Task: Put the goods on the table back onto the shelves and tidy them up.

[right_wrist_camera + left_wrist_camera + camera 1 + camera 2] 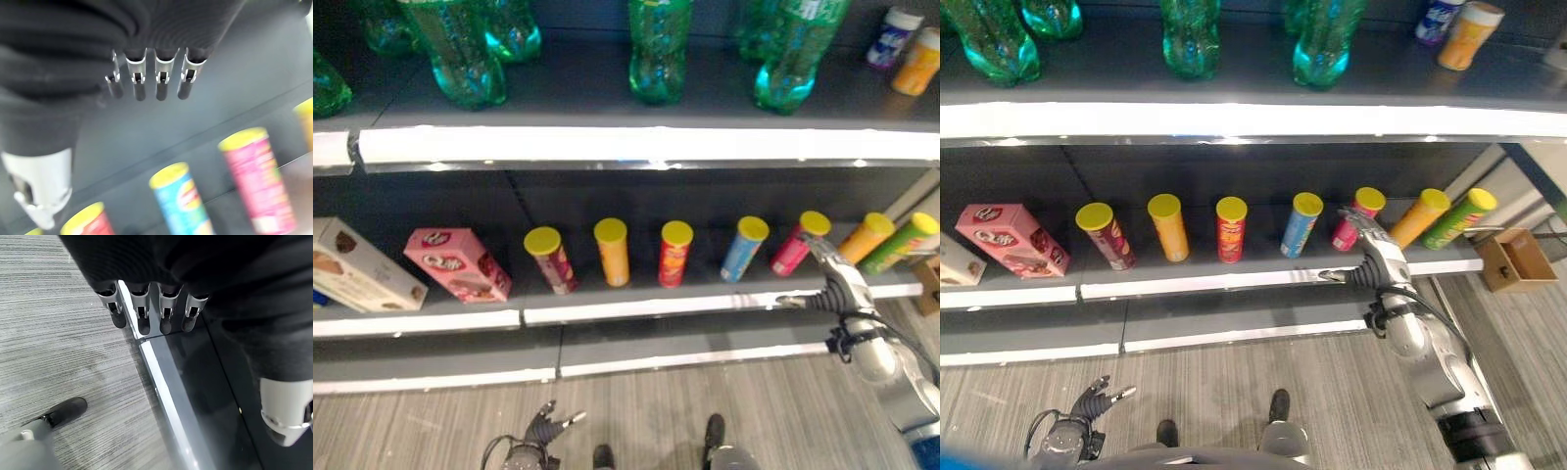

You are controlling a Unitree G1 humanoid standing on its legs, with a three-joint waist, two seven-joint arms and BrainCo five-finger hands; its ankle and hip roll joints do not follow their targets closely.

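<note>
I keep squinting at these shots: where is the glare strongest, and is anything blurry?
Left eye view: the upper shelf's front strip glares white, washing out detail. Right wrist view: the pink can and blue can look soft and smeared. Left wrist view: the left hand looks fairly crisp.

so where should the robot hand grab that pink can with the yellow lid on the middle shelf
Around the mid-body of the pink can, coming from the open front of the shelf. It is a slim cylinder standing upright, with gaps toward the blue can and orange can, so fingers could wrap its sides. The right robot hand, fingers straight, is just in front of it.
</note>
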